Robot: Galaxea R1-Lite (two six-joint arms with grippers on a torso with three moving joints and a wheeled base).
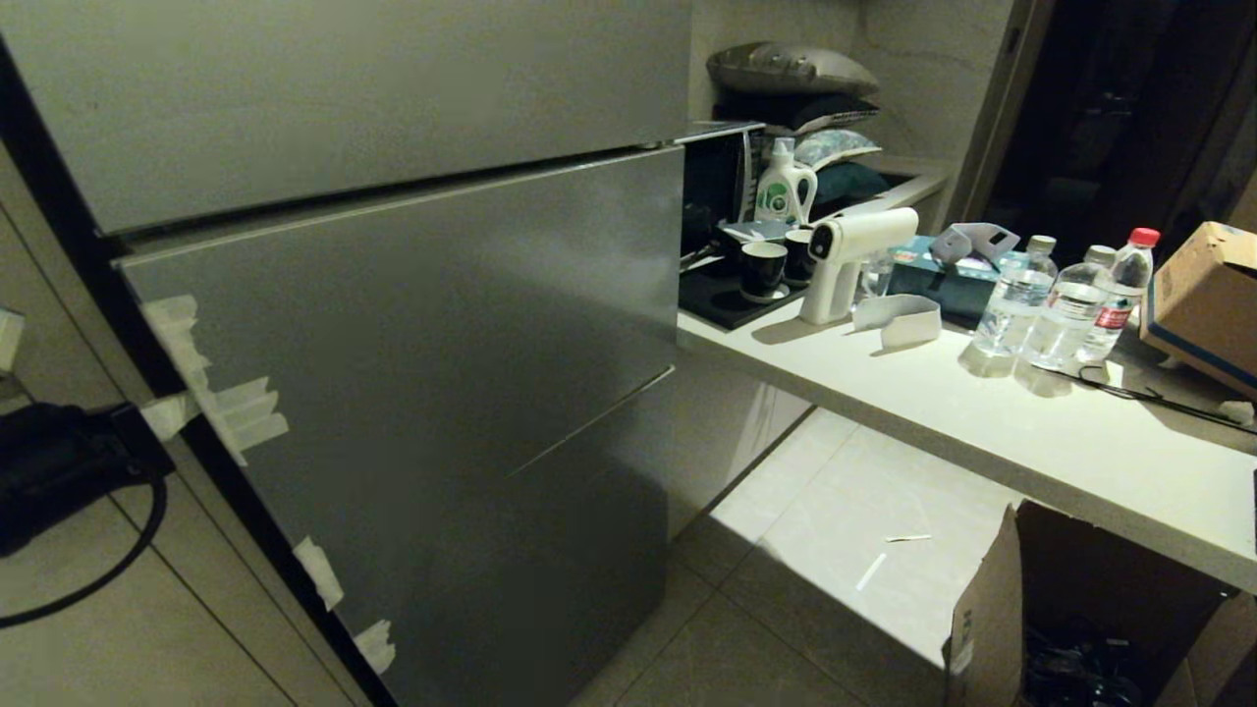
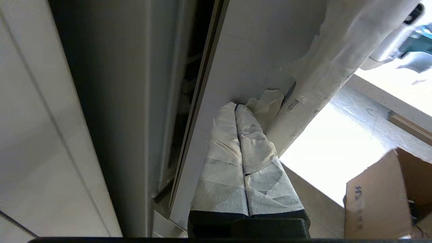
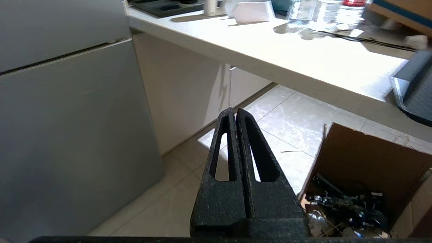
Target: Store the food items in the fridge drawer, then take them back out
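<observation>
Fridge drawer and food items are not to be seen in any view; both are judged to lie behind the grey steel fridge door panel, which stands slightly ajar. Nearest, the left hand, its fingers wrapped in whitish tape and pressed together on nothing, is set with its tips against the taped edge of that panel, beside the dark gap along the cabinet. The step in hand is judged to be the opening of the door. The next move calls for the edge to be levered outward until the gap is wide enough for the drawer to be reached. The right hand, black and likewise pressed together and empty, is held idle over the tiled floor, near an open brown cardboard box. Farther off, clear plastic water bottles and a white spray gun stand on the pale desk, near its front edge.
</observation>
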